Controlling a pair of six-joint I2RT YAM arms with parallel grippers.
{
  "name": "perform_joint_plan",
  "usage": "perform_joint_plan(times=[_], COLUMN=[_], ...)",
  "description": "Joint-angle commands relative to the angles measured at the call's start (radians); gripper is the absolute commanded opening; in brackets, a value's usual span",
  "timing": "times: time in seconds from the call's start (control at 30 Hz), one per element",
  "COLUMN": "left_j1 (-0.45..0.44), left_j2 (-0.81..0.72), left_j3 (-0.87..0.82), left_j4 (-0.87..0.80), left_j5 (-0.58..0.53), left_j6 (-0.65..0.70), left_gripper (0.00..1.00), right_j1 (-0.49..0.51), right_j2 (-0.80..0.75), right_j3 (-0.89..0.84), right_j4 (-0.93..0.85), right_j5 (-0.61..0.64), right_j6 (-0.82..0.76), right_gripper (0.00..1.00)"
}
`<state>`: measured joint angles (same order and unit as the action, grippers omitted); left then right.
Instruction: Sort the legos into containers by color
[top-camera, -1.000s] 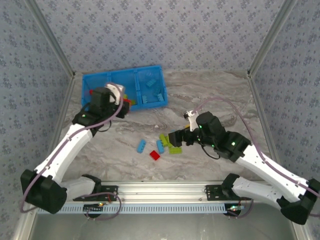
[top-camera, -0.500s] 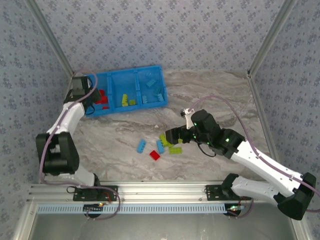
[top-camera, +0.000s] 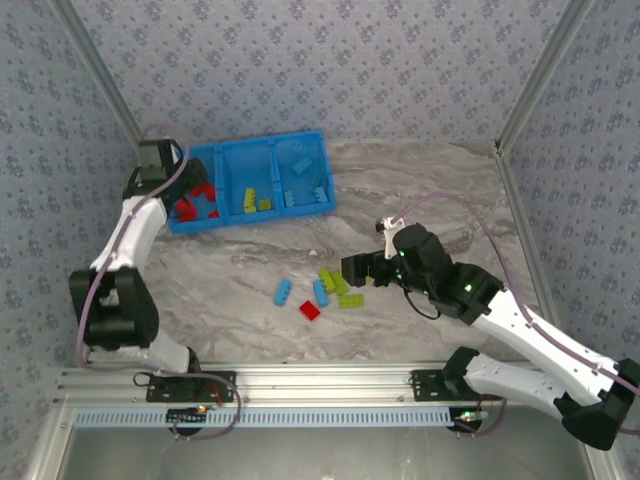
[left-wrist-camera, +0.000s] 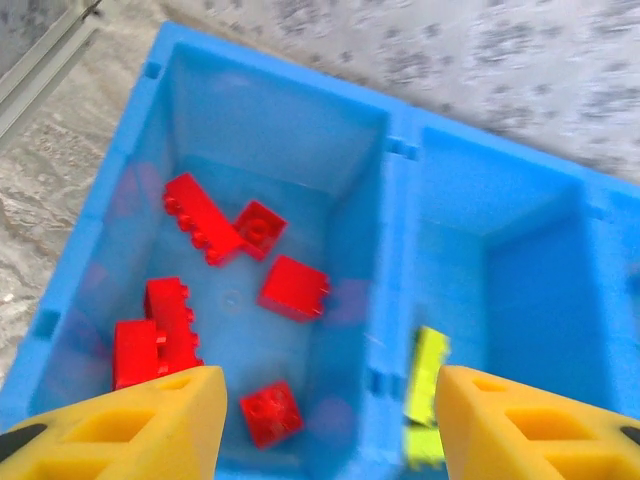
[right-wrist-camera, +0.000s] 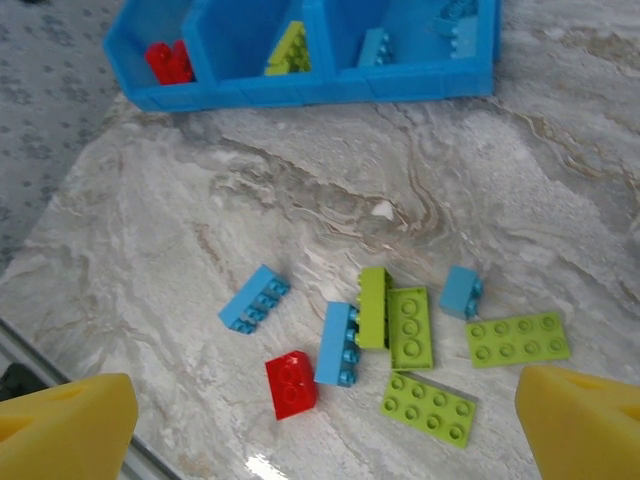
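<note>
left claw (left-wrist-camera: 325, 400): fingers apart, empty; we hover over the bin (left-wrist-camera: 398, 230), left compartment, red bricks (left-wrist-camera: 293, 288) inside
right claw (right-wrist-camera: 325, 400): spread wide, empty, above loose legos (right-wrist-camera: 410, 325) on the table (right-wrist-camera: 480, 170)
handling: we judge them light, rigid and slick; pinch the long flat sides

Landmark bin (top-camera: 260, 217) showing bright blue. Inside it: red bricks (left-wrist-camera: 290, 288) sitting left, lime bricks (left-wrist-camera: 428, 360) middle, light-blue bricks (top-camera: 320, 190) right. Near side of bin, tabletop (top-camera: 450, 190) running grey-white marbled, carrying loose lime plates (right-wrist-camera: 410, 325), light-blue pieces (right-wrist-camera: 253, 298), one red brick (right-wrist-camera: 291, 383). Behind bin, wall (top-camera: 300, 60) wearing blue-grey floral print.
</note>
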<state>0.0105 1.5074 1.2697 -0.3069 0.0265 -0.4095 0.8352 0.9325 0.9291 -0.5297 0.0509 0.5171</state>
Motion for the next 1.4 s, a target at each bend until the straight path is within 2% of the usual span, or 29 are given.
perform_joint_plan(times=[0.0,0.17,0.3,0.43,0.6,0.73,0.8,1.0,1.17,1.3,1.37], left_j1=[-0.104,-0.346,-0.529,-0.622,-0.654,-0.654,-0.655,-0.654,-0.655,-0.655,-0.654], left_j2=[-0.224,-0.466,-0.613,-0.743,-0.912,-1.039,-1.085,-1.156,-1.158,-1.164,-1.181], left_j3=[-0.042,-0.125,-0.182,-0.263,-0.395,-0.46,-0.482,-0.534,-0.533,-0.536,-0.557], left_j4=[-0.014,-0.139,-0.328,-0.496,-0.552,-0.548,-0.541,-0.514,-0.515,-0.553,-0.563], left_j5=[0.079,0.149,0.118,0.12,0.132,0.152,0.167,0.236,0.255,0.313,0.338], left_j6=[0.039,0.342,0.607,0.769,0.814,0.85,0.873,0.93,0.93,0.997,1.055], left_gripper=[0.57,0.58,0.58,0.62,0.68,0.81,0.86,0.93,0.98,0.98,0.98], right_j1=[0.032,0.192,0.275,0.312,0.317,0.308,0.305,0.295,0.286,0.279,0.27], right_j2=[0.081,0.311,0.551,0.77,0.936,1.025,1.058,1.146,1.175,1.154,1.13], right_j3=[0.007,0.123,0.291,0.454,0.543,0.584,0.604,0.632,0.63,0.617,0.595], right_j4=[-0.028,-0.059,-0.096,-0.12,-0.076,-0.076,-0.076,-0.032,-0.043,-0.067,-0.052], right_j5=[0.052,0.236,0.244,0.201,0.148,0.132,0.117,0.107,0.13,0.174,0.173], right_j6=[0.061,0.23,0.33,0.357,0.381,0.384,0.381,0.398,0.433,0.443,0.429], right_gripper=[0.98,0.94,0.92,0.9,0.89,0.88,0.85,0.75,0.61,0.48,0.34])
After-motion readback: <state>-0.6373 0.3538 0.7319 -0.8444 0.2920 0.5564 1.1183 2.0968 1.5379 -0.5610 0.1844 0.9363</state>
